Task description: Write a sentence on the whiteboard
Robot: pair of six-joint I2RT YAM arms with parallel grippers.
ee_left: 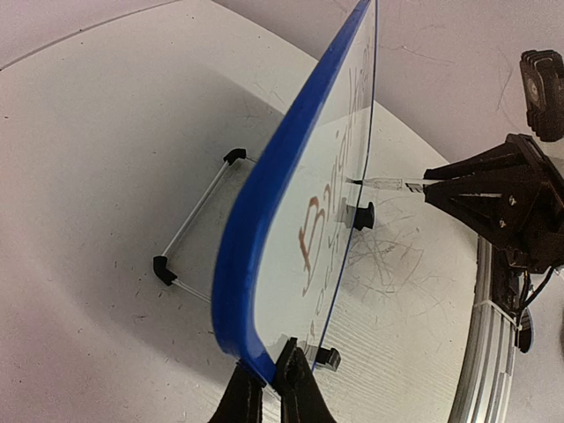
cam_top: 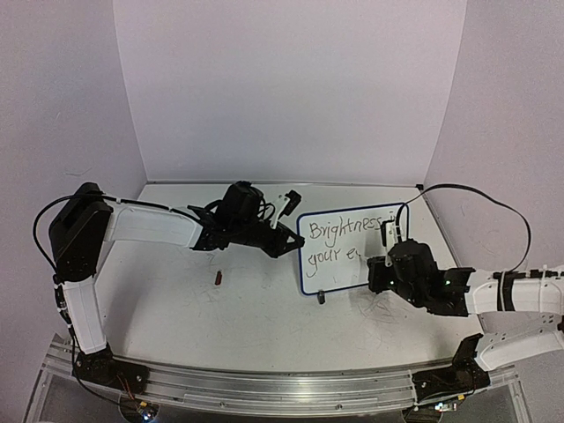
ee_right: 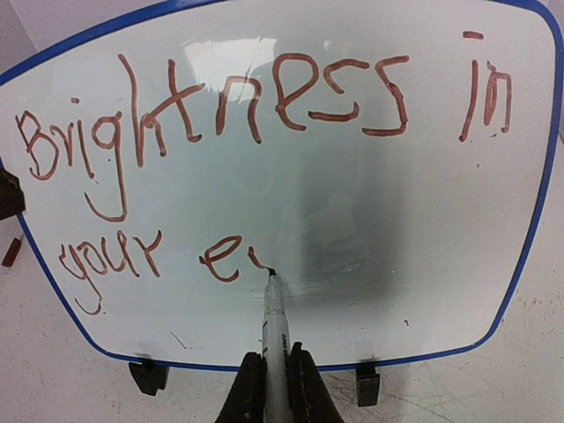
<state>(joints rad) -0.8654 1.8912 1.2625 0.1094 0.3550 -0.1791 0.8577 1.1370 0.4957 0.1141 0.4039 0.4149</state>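
Whiteboard [cam_top: 348, 256] stood upright on its two small black feet toward the right side of the tabletop [cam_top: 176, 308], its written face turned toward the arms' bases. A thin wire stand [ee_left: 189, 238] with black ends lay flat on the tabletop behind it.

The left gripper [ee_left: 271, 377] reached in from the left, and its jaws were clamped on the board's blue frame [ee_left: 264, 203] at the left edge.

The right gripper [ee_right: 275, 381] faced the board from the front. Its jaws were closed around a marker [ee_right: 275, 326] with a pale barrel, which pointed straight at the writing face. The marker's dark tip touched the board on the lower line, at the end of a short stroke just right of the last letter.

The sentence [ee_right: 291, 92] ran in two lines. The top line read "Brightness in" and the lower one read "your e", followed by that short stroke. The letters looked reddish-brown in the right wrist view and dark in the top view.

A small red piece [cam_top: 218, 278] lay on the tabletop, well apart from the board on its left. Faint grey scribbles marked the tabletop in front of the board.
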